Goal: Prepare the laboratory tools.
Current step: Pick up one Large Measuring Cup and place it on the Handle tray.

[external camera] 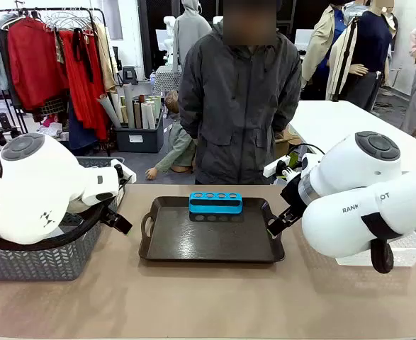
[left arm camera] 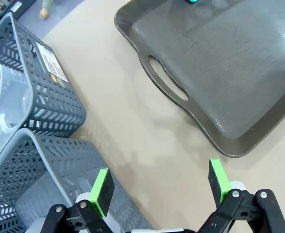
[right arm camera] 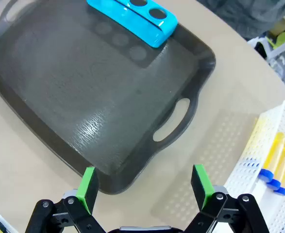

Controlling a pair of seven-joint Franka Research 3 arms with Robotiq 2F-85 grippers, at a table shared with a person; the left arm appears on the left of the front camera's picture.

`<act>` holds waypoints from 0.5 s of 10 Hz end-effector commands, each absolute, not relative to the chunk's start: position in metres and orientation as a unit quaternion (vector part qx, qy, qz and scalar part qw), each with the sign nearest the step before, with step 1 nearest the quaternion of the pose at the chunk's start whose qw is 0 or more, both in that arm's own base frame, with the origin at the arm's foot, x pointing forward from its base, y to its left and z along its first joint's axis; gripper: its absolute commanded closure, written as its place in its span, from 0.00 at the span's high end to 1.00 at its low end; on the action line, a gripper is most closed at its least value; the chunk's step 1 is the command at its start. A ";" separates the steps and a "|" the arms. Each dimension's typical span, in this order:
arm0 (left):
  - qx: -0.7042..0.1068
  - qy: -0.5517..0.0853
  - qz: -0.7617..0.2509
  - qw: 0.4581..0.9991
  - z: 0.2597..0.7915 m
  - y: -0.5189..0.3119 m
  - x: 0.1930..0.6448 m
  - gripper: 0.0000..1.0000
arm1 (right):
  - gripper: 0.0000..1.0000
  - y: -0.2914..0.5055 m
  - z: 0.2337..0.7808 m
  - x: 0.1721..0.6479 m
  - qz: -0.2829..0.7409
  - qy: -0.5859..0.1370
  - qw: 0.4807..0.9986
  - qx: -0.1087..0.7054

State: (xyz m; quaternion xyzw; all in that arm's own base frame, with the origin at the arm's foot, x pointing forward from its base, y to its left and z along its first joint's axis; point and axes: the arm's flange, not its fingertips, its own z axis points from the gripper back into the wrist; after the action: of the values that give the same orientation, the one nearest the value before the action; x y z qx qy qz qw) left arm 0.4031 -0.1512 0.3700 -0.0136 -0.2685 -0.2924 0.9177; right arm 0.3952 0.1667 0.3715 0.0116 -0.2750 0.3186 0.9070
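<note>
The small blue tube rack [external camera: 215, 203] stands inside the dark brown handled tray [external camera: 208, 244], against its far rim, with all four holes empty. The tray sits mid-worktop [external camera: 208, 301], in front of a person [external camera: 239, 106] in a dark grey jacket at the far side.

The left gripper [left arm camera: 159, 184] hangs over bare worktop between the tray's near handle and two grey mesh baskets [left arm camera: 55, 107]; its jaws are spread wide and hold nothing. A clear beaker [left arm camera: 6, 97] lies in the farther of those baskets (its outline is cut by the picture edge).

The right gripper [right arm camera: 144, 185] hovers over the tray's other handle end, its jaws likewise spread and empty. Beside that end sits a white perforated basket [right arm camera: 251, 162], where blue-capped tubes of yellow liquid [right arm camera: 273, 158] lie flat (at least three caps show; the rest I cannot count).
</note>
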 end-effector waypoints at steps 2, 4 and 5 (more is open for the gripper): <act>-0.014 -0.269 -0.292 0.918 0.370 -0.151 0.403 1.00 | 1.00 0.167 0.371 0.395 0.319 -0.275 0.907 0.012; -0.014 -0.269 -0.292 0.918 0.370 -0.151 0.403 1.00 | 1.00 0.167 0.371 0.395 0.319 -0.275 0.907 0.012; -0.014 -0.269 -0.292 0.918 0.370 -0.151 0.403 1.00 | 1.00 0.167 0.371 0.395 0.319 -0.275 0.907 0.012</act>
State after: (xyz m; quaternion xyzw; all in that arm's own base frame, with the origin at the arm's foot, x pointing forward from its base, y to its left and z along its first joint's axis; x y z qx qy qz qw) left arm 0.4031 -0.1513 0.3700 -0.0136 -0.2685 -0.2924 0.9177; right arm 0.3952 0.1668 0.3715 0.0114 -0.2751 0.3189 0.9069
